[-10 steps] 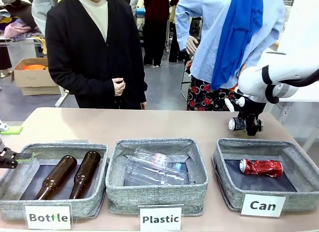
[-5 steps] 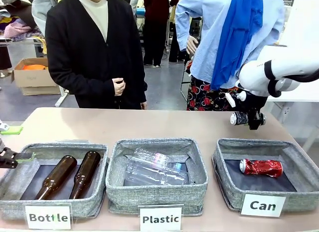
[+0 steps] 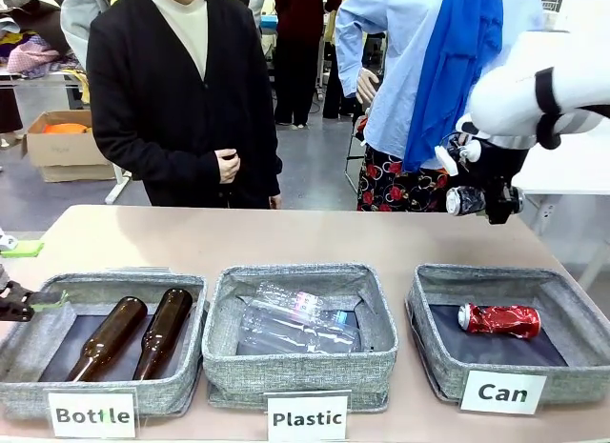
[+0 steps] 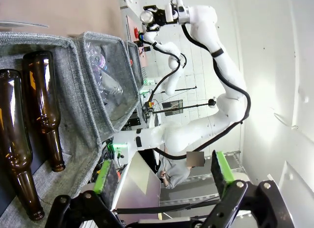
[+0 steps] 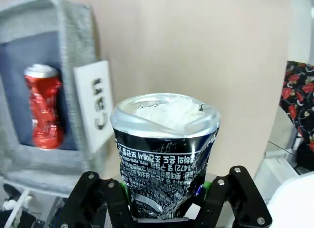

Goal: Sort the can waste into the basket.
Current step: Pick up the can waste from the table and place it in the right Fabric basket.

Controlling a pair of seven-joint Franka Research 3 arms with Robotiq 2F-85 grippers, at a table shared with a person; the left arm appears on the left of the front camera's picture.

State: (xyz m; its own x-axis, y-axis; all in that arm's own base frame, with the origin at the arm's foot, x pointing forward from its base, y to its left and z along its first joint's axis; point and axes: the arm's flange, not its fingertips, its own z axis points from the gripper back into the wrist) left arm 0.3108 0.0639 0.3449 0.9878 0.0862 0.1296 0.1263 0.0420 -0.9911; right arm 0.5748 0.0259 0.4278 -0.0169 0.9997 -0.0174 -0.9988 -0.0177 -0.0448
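My right gripper (image 3: 482,204) hangs in the air above the far right of the table, shut on the black-and-white can (image 3: 464,200). It is behind and above the grey basket (image 3: 425,314) whose front card reads "Can". The red can (image 3: 499,319) lies on its side inside that basket. In the right wrist view the dented black-and-white can (image 5: 164,154) stands between my fingers, with the red can (image 5: 44,108) and the basket (image 5: 73,46) below at the left. My left gripper (image 4: 163,171) is open and holds nothing, low at the table's left edge (image 3: 19,300).
The "Bottle" basket (image 3: 195,343) holds two brown glass bottles (image 3: 138,333). The "Plastic" basket (image 3: 381,352) in the middle holds clear bottles (image 3: 295,319). A person in a black cardigan (image 3: 181,90) stands at the far side. Bare tabletop (image 3: 286,235) lies behind the baskets.
My right gripper has risen and shifted slightly right with the black-and-white can in it. The left arm, the baskets and the red can have stayed still.
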